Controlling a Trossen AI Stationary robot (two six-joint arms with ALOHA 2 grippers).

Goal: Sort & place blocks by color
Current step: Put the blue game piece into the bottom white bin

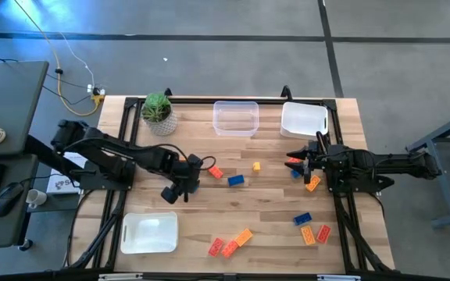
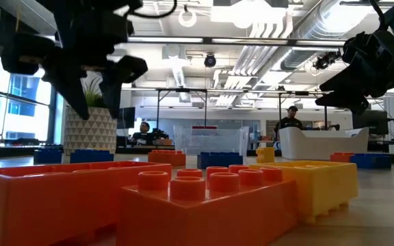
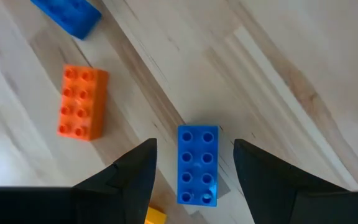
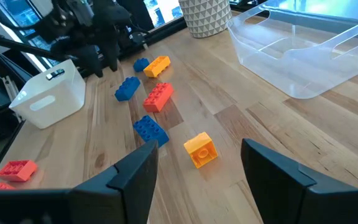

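Left gripper (image 3: 194,180) hangs over mid-table with jaws apart, empty, straddling a blue block (image 3: 197,163); an orange block (image 3: 82,102) lies near. Right gripper (image 4: 197,180) at the right side, jaws apart, empty, facing a small yellow block (image 4: 201,150). Blocks lie scattered between potted plant (image 1: 158,112), clear tray (image 1: 236,118) and white bins (image 1: 148,233)

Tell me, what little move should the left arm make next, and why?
Probably straight down: the left gripper hovers with its fingers open on either side of a small blue rectangular plastic brick lying on the wooden table, so lowering would likely bring the fingers around it for closing.
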